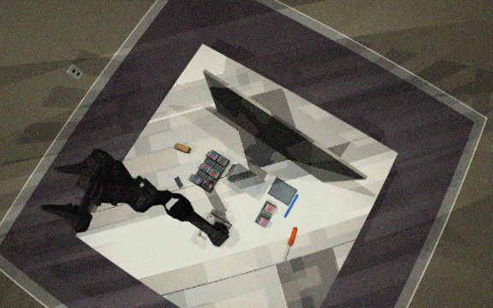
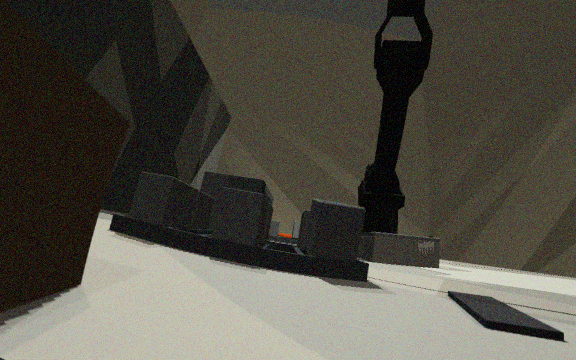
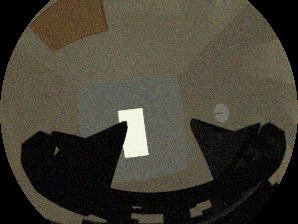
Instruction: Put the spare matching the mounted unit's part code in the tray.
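My gripper point(image 1: 50, 188) point(image 3: 159, 123) is open, with nothing between its fingers. It is raised at the far left in the top view, away from the units. A dark rack point(image 1: 217, 166) point(image 2: 338, 272) holds several boxy units with red, blue or grey stripes on top. A smaller holder point(image 1: 266, 214) with two red-and-blue striped units stands right of it. A flat grey tray point(image 1: 282, 191) lies just above that holder, and looks empty. I cannot tell which unit is the mounted one. No part code is readable; the units' backs are hidden or too small to read.
A large dark screen point(image 1: 272, 128) stands behind the units. A tan block point(image 1: 182, 148) point(image 2: 33, 165) and a thin dark slab point(image 1: 179, 182) point(image 2: 508, 315) lie near the rack. A blue stick point(image 1: 291, 205) and an orange screwdriver point(image 1: 293, 236) lie right of the smaller holder.
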